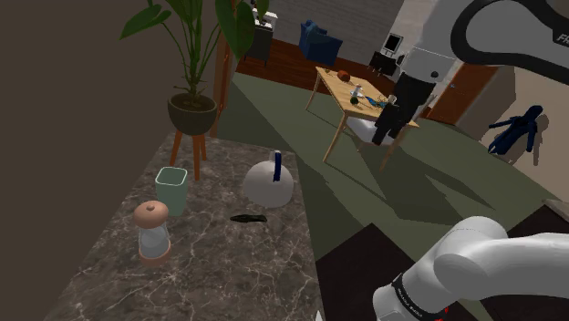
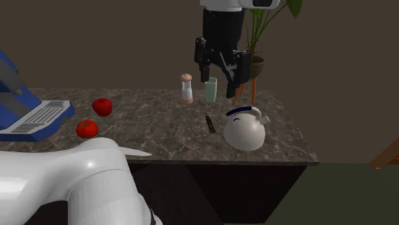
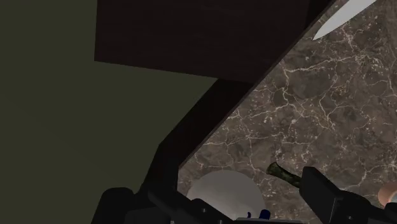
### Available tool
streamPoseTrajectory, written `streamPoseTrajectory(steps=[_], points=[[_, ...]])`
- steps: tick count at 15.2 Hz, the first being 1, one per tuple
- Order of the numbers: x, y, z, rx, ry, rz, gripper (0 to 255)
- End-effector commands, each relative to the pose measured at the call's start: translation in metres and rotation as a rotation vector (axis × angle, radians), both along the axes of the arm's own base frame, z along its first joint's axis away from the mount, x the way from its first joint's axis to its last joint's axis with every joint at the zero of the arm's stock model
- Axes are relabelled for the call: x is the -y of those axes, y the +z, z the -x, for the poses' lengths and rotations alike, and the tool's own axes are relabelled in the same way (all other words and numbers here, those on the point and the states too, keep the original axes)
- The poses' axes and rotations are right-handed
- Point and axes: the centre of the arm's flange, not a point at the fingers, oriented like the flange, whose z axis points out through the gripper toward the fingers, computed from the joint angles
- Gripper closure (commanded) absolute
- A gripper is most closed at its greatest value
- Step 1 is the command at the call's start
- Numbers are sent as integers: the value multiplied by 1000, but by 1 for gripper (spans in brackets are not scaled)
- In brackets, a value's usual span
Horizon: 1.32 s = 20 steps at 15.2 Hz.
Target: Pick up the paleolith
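Note:
The paleolith [image 1: 248, 218] is a small, dark, elongated stone lying flat on the marble counter [image 1: 210, 274], just in front of a white kettle. In the second exterior view the paleolith [image 2: 210, 123] lies left of the kettle. My black gripper [image 2: 220, 69] hangs open high above the counter, over the kettle and the stone, with nothing between its fingers. In the shoulder view the gripper [image 1: 390, 128] shows up in the air, right of the counter. Past the gripper [image 3: 222, 213] in the wrist view, the paleolith [image 3: 283, 173] lies by the right finger [image 3: 326, 191].
A white kettle [image 1: 267, 182] with a blue handle stands beside the stone. A pale green cup [image 1: 171, 190] and a grinder [image 1: 152, 231] stand further along the counter. Two red tomatoes [image 2: 102, 107] and a blue object [image 2: 25, 108] sit at the second exterior view's left.

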Motion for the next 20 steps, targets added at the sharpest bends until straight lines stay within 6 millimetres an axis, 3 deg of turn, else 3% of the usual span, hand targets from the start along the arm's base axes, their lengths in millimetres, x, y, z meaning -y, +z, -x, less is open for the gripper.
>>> streamPoseTrajectory(steps=[1,10,20], points=[[0,0,0,0,0,0,0],[-31,-92,-62,24,288,-42,0],[-88,-191,-119,51,609,-89,0]])
